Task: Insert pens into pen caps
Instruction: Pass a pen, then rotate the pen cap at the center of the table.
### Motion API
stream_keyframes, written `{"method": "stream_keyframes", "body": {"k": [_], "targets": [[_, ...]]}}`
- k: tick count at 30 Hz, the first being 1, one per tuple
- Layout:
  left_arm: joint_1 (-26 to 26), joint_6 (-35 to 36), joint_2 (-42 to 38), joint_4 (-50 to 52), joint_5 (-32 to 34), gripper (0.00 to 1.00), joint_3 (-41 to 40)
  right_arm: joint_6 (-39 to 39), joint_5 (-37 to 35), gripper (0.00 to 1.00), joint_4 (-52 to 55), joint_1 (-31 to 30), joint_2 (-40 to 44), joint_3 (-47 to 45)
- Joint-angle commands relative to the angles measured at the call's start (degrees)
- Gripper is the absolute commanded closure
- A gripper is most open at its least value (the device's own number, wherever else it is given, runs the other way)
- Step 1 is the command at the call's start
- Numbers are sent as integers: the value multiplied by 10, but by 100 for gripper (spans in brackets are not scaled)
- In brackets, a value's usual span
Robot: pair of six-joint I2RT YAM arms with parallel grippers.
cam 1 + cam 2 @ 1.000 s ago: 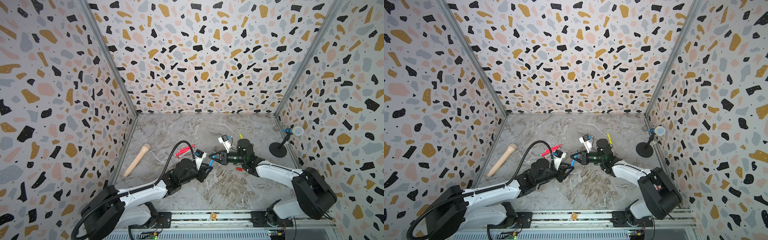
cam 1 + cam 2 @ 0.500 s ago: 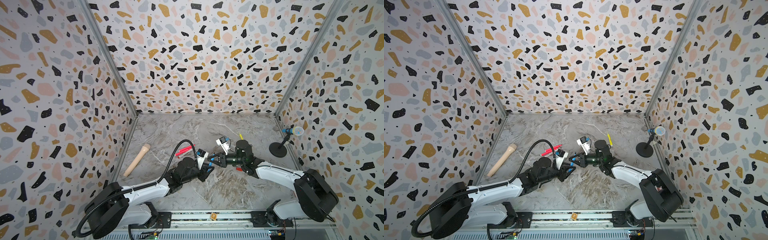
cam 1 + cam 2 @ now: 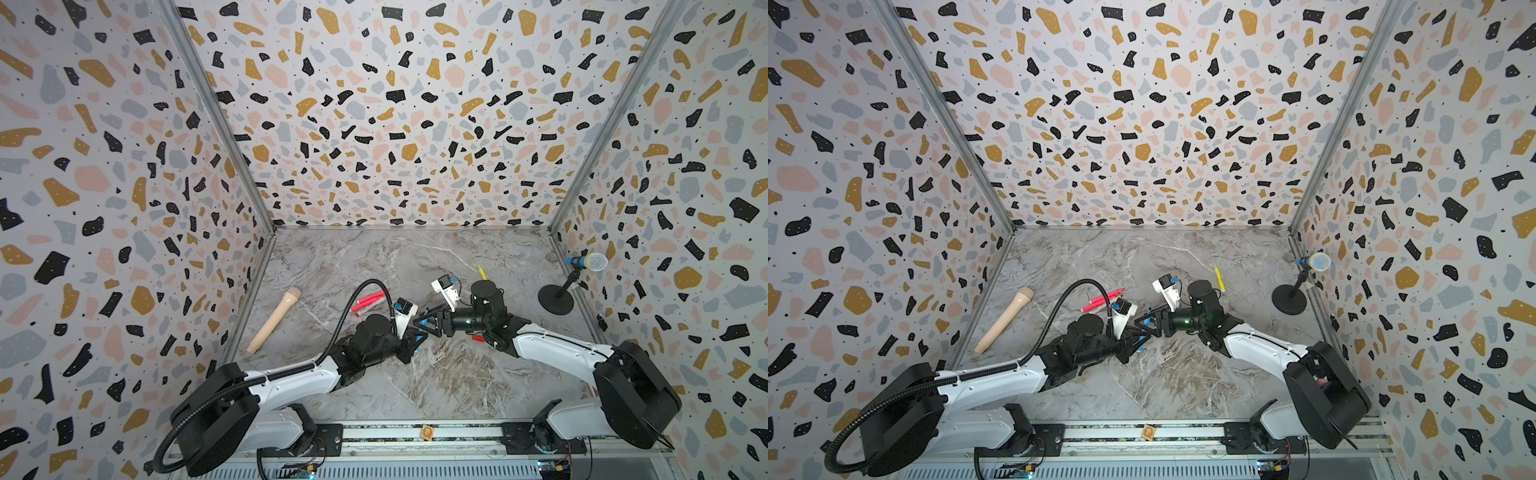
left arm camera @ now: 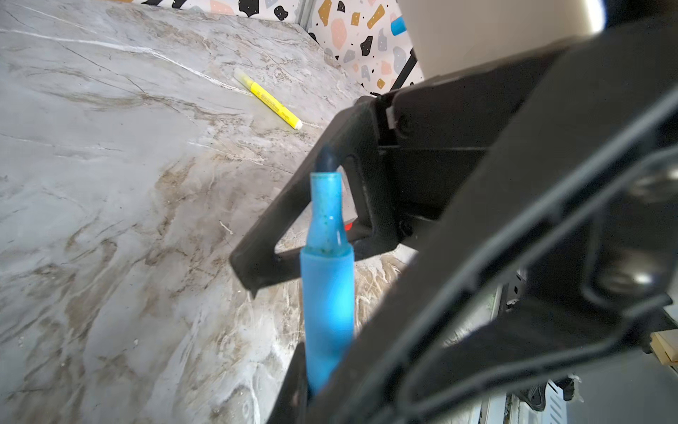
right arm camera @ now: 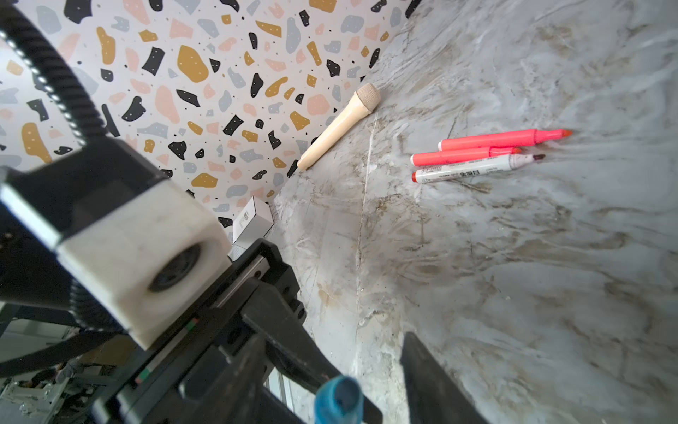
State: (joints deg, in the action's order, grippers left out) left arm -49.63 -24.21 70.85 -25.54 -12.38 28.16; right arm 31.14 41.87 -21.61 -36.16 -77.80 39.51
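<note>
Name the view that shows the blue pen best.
Left wrist view: the blue pen is close up, barrel and uncapped tip visible. Right wrist view catches only one end; both top views show a blue speck.

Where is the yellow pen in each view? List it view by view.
Both top views: yellow pen lies on the table, right of centre, toward the back.
Left wrist: on the table beyond the blue pen.
Right wrist: not in it.
Shared landmark: the blue pen, in all four.
</note>
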Motion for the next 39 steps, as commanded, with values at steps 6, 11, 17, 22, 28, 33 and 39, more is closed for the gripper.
{"method": "stream_keyframes", "body": {"k": [6,11,17,22,28,33,39], "targets": [[-2,13,-75,9,15,100,-29,-99,-214,29,281,102,80,87],[-1,7,-107,20,24,100,-56,-127,-276,29,357,148,38,101],[-1,1,-116,20,25,100,-72,-173,-271,29,358,158,-44,114],[-2,-5,-121,16,28,100,-77,-191,-263,29,348,158,-100,126],[-2,-7,-116,16,30,100,-75,-197,-249,30,327,158,-127,125],[-2,-7,-114,20,29,100,-70,-204,-289,32,345,144,-144,136],[-2,-7,-113,19,30,100,-75,-197,-302,31,337,144,-119,115]]}}
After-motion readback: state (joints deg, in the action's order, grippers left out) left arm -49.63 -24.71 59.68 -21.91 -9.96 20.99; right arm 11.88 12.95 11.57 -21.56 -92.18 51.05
